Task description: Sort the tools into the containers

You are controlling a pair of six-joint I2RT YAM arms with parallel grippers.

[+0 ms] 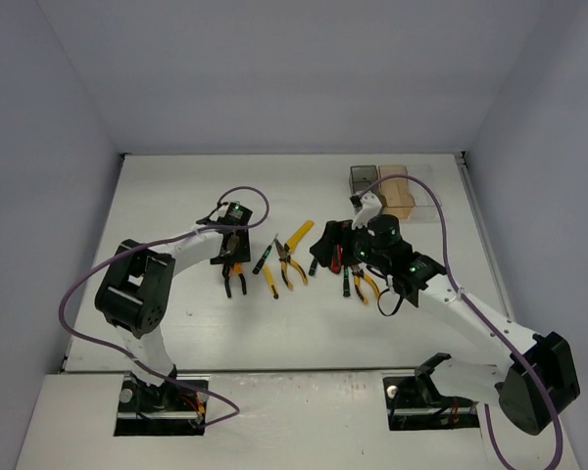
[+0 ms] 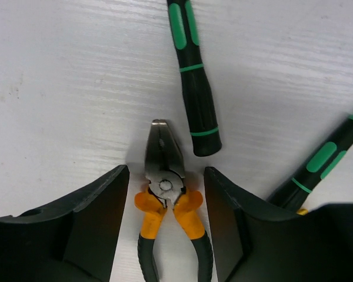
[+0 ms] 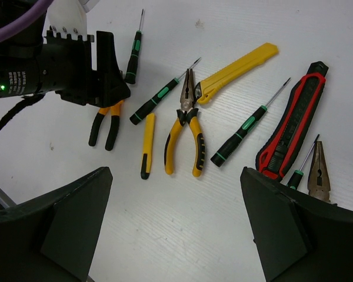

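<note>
My left gripper (image 2: 166, 170) is open and low over the table. Its fingers (image 2: 94, 205) straddle the orange-and-black pliers (image 2: 167, 191) with a gap on each side. The pliers lie flat, nose pointing away. Two black-green screwdrivers (image 2: 193, 76) (image 2: 317, 167) lie just beyond. My right gripper (image 3: 176, 176) hangs open above the tools, with nothing between its fingers. Below and ahead of it lie yellow pliers (image 3: 185, 135), a yellow utility knife (image 3: 238, 70), a red utility knife (image 3: 294, 126) and a screwdriver (image 3: 247, 126). The containers stand at the back right: dark grey (image 1: 365, 179), amber (image 1: 396, 191) and clear (image 1: 426, 203).
A small yellow knife (image 3: 147, 144) lies beside the yellow pliers. Another pair of pliers (image 3: 319, 173) lies by my right finger. The left gripper (image 1: 233, 257) and right gripper (image 1: 338, 245) are over the row of tools. Grey walls close in the table on three sides.
</note>
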